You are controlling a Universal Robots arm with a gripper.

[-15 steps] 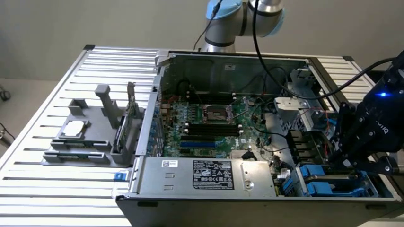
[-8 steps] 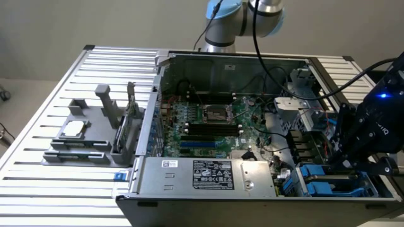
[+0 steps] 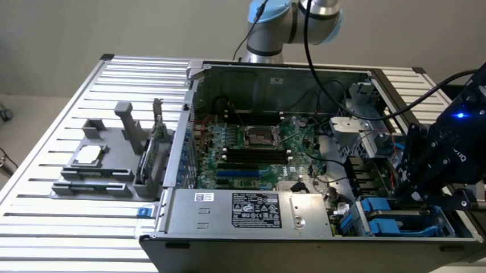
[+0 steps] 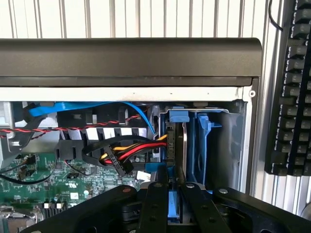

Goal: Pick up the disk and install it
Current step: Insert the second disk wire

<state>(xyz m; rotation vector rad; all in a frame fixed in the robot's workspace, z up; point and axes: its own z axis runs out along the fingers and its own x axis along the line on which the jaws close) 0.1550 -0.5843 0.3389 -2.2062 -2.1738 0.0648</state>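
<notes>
Exterior view, from its left across: a grey holder tray point(image 3: 95, 185) sits on the slatted metal table point(image 3: 45, 227), carrying a small square silver chip point(image 3: 89, 154) and upright cards. Beside it lies the open computer case point(image 3: 304, 242), green motherboard point(image 3: 251, 153) exposed, with the large labelled power-supply box point(image 3: 251, 211) along the near edge. At the exterior view's right, the black gripper point(image 3: 433, 193) reaches down into the blue drive bay point(image 3: 395, 219) at the case's near corner. A blue light glows on the wrist housing. The arm's base point(image 3: 292, 23) stands behind the case.

Wrist view adds what the exterior one hides. Orange, red and yellow power wires point(image 4: 133, 150) and a blue data cable point(image 4: 87, 108) run towards the bay. The disk point(image 4: 176, 145) stands on edge inside the blue carrier slot, its silver side and blue frame visible, a black connector at its edge. The gripper point(image 4: 176, 204) has its black fingers point(image 4: 155, 204) drawn narrow on either side of the disk's blue-framed edge, pinching it. A second blue carrier point(image 4: 203, 145) stands just beside it, towards the case wall. Beyond the case's dark rim lies a black keyboard point(image 4: 289, 92) on the table, something the exterior view leaves out.

The exterior view hides the disk behind the gripper body; fingers cannot be made out there.
</notes>
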